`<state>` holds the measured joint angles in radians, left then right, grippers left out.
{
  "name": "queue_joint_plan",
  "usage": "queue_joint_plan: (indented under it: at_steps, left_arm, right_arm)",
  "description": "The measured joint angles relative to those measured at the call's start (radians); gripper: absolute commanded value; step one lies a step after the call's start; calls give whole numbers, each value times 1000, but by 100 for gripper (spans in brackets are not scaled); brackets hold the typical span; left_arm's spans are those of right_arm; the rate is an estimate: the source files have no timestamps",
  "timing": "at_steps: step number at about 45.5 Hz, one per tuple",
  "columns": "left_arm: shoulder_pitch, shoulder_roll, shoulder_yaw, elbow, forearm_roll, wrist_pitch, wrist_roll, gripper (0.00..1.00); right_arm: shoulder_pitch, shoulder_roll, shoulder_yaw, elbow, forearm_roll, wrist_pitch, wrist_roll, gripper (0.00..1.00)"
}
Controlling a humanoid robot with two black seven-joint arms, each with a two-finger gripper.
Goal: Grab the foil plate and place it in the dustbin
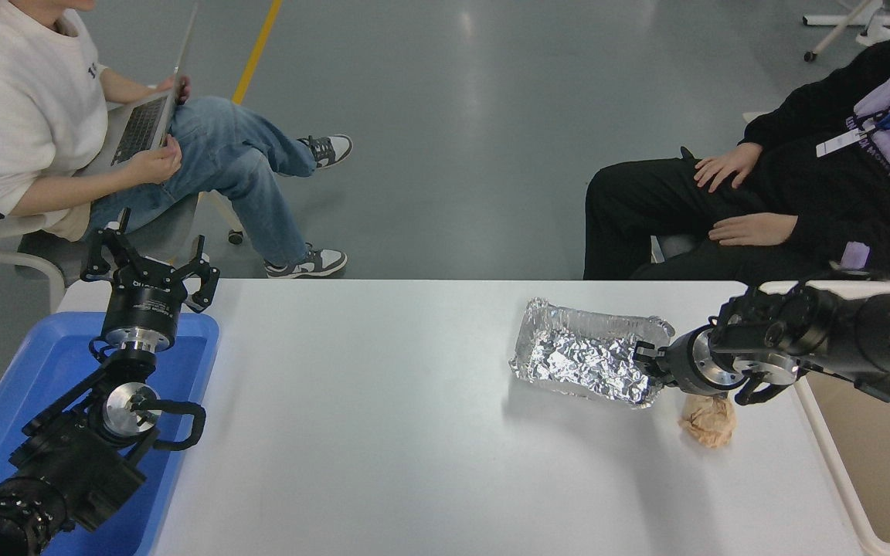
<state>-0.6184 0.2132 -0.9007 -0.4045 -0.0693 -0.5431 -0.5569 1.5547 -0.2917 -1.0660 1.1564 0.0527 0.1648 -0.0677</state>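
The foil plate (pixel 584 357), a crinkled silver tray, hangs a little above the white table (pixel 383 417) at the right, with its shadow under it. My right gripper (pixel 646 364) is shut on the plate's right end and reaches in from the right edge. The cream dustbin (pixel 827 455) stands at the table's right side, partly hidden by my right arm. My left gripper (pixel 150 266) is open and empty, parked at the lower left over the blue tray (pixel 20 378).
A crumpled tan paper ball (pixel 709 421) lies on the table just below my right wrist. A person with a laptop (pixel 12 100) sits at the far left. Another person in black (pixel 800 193) sits at the far right, near the dustbin.
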Motion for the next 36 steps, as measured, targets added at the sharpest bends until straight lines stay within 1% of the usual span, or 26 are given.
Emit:
queue_joint_plan:
  at_steps: [6,17,22,30,36]
  left_arm:
    - [0,0,0,0,0,0,0,99]
    - [0,0,0,0,0,0,0,99]
    - [0,0,0,0,0,0,0,99]
    - [0,0,0,0,0,0,0,99]
    - [0,0,0,0,0,0,-1,99]
  right_arm:
    - [153,-44,-29,124,-5,74,1,0]
    - [441,-94,-59,235,-4,384,2,0]
    - [561,-104,-88,262,0,481,4,0]
    - [738,-126,-143,296,3,561,7,0]
    - [844,-140,-180,314,4,587,8,0]
